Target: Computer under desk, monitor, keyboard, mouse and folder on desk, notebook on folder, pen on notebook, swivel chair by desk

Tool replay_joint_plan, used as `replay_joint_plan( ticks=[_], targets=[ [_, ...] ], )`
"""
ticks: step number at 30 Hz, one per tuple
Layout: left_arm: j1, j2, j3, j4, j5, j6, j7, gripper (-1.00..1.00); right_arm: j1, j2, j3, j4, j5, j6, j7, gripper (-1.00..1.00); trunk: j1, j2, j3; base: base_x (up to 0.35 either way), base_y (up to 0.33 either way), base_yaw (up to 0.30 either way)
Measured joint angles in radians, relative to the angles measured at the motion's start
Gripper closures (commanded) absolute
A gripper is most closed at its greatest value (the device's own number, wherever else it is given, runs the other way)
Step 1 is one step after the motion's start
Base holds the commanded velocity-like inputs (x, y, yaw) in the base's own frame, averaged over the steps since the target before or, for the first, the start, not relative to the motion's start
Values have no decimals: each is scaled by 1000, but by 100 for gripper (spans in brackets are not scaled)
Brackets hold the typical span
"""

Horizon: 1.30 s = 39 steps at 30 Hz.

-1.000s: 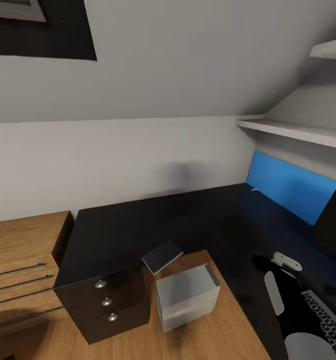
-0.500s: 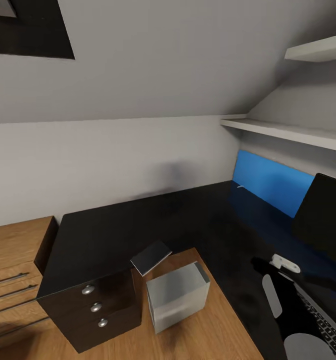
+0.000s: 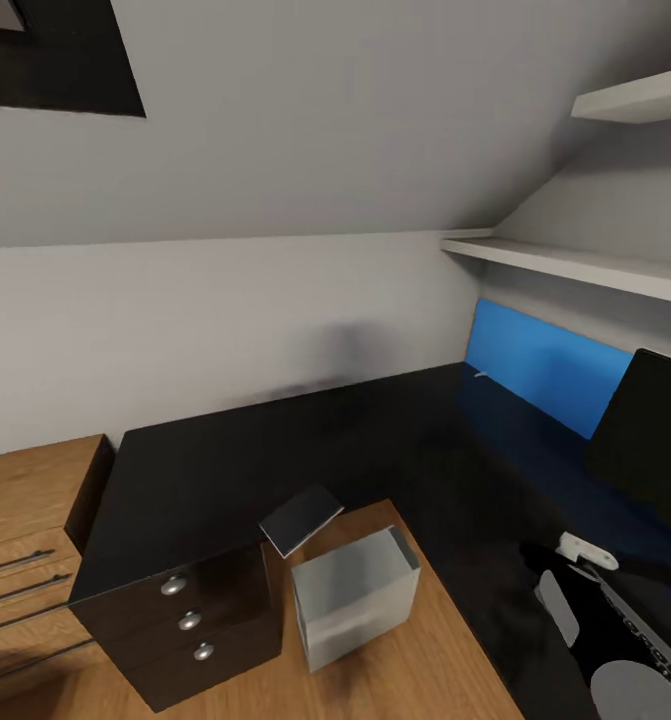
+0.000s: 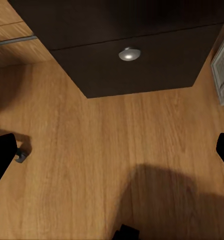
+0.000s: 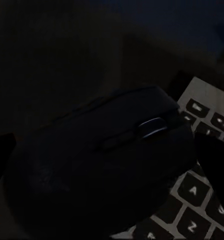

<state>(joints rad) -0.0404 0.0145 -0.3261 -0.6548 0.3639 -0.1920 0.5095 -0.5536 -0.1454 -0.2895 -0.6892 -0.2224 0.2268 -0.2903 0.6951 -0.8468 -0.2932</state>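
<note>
As the head camera looks down on the desk corner, room: sloped grey ceiling, dark skylight (image 3: pixel 60 60) top left, wood floor (image 3: pixel 445 650).
Dresser (image 3: pixel 25 500): oak, far left, touching the desk end.
Left gripper (image 4: pixel 112 152): over bare floor, fingers (image 4: pixel 1 155) wide apart, nothing between them; drawer front and knob (image 4: pixel 128 53) ahead of it.
Drawer unit (image 3: pixel 185 620): black, three round knobs, under the left end of the desk.
Desk (image 3: pixel 275 450): black L-shaped top, mostly bare on the left run.
Flat grey item (image 3: pixel 300 518): thin, tilted, at the inner desk edge just above the tower; can't tell if it's the notebook.
Computer (image 3: pixel 355 595): light grey tower, upright on the floor, just beside the drawer unit, in the inner corner of the L, out in the open, not under the top.
Pen (image 3: pixel 483 375): small white sliver on the desk, at the foot of the blue panel (image 3: pixel 545 365).
Shelves (image 3: pixel 575 262): white, on the right wall above the panel.
Monitor (image 3: pixel 650 440): black screen, upright on the right run of the desk.
Keyboard (image 3: pixel 645 640): on the desk, lower right, in front of the monitor.
Mouse (image 5: pixel 91 185): black, partly lying on the keyboard's keys.
Right gripper (image 5: pixel 109 160): low over the keyboard, one finger (image 5: pixel 214 165) either side of the mouse; too dark to tell if they're clamped.
</note>
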Motion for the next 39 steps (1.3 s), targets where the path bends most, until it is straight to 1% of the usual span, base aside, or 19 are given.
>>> replay_joint_plan(
  ticks=[2, 3, 5, 6, 7, 10, 14, 15, 16, 17, 18, 19, 21, 22, 26, 29, 31, 34, 39],
  targets=[
    [0, 0, 0, 0, 0, 0, 0, -100, -14, -6, 1, 25, 1, -26, 2, 100, 0, 0, 0, 4, 0, 0],
    [0, 0, 0, 0, 0, 0, 0, -100, -23, -10, 1, 43, 7, -45, 6, 100, 0, 0, 0, 3, 0, 0],
    [0, 0, 0, 0, 0, 0, 0, -100, -29, -13, 1, 56, 19, -58, 11, 100, 0, 0, 0, 2, 0, 0],
    [0, -1, 0, 0, 0, 0, 0, -100, -34, -15, 2, 67, 46, -70, 26, 100, 0, 0, 0, 0, 0, 0],
    [0, -1, 0, 0, 0, 0, -1, -100, -38, -16, 1, 81, 107, -80, 89, 100, 0, 0, 0, 0, 0, 0],
    [0, -1, -1, 0, 0, 0, -1, -100, -39, -17, 1, 86, 133, -83, 136, 100, 0, 0, 0, 0, 0, 0],
    [0, -1, -1, 0, 0, 0, -1, -100, -40, -17, 2, 92, 145, -103, 164, 100, 0, 0, 0, 0, 0, 0],
    [0, -1, -1, 0, 0, 0, -1, -100, -40, -23, 4, 106, 155, -109, 178, 100, 0, 0, 0, 0, 0, 0],
    [0, -1, -1, 0, -1, 0, -1, -100, -40, -34, 7, 126, 174, -113, 198, 100, 0, 0, 0, 0, 0, 0],
    [0, -1, -1, 0, -1, 0, -1, -100, -41, -39, 9, 136, 186, -115, 211, 100, 0, 0, 0, 0, 0, 0],
    [0, -1, -1, 0, -1, 0, -1, -100, -42, -52, 12, 164, 223, -118, 250, 100, 0, 0, 0, 0, 0, 0],
    [0, -1, -2, 0, 0, 0, -1, -100, -44, -58, 14, 181, 250, -123, 275, 100, 0, 0, 0, 0, 0, 0],
    [0, -1, -2, 0, -1, 0, -1, -100, -48, -65, 18, 207, 297, -145, 304, 100, 0, 0, 0, 0, 0, 0],
    [0, -1, -2, 0, -1, 0, -1, -100, -49, -69, 19, 218, 316, -159, 312, 100, 0, 0, 0, 0, 0, 0],
    [0, -2, -2, 0, 0, 0, -1, -100, -51, -77, 22, 250, 358, -186, 327, 100, 0, 0, 0, 0, 0, 0],
    [0, -2, -2, 0, 0, 0, -1, -100, -52, -79, 24, 258, 385, -191, 353, 100, 0, 0, 0, 0, 0, 0],
    [0, -2, -2, 0, 0, 0, -1, -100, -52, -79, 23, 259, 395, -192, 366, 100, 0, 0, 0, 0, 0, 0],
    [0, -2, -2, 0, 0, 0, -2, -100, -52, -79, 23, 260, 401, -193, 374, 100, 0, 0, 0, 51, 0, 0],
    [0, -1, 0, 0, 0, 0, -1, -100, -52, -79, 23, 261, 402, -193, 376, 100, 0, 0, 0, 240, 0, 0]
  ],
)
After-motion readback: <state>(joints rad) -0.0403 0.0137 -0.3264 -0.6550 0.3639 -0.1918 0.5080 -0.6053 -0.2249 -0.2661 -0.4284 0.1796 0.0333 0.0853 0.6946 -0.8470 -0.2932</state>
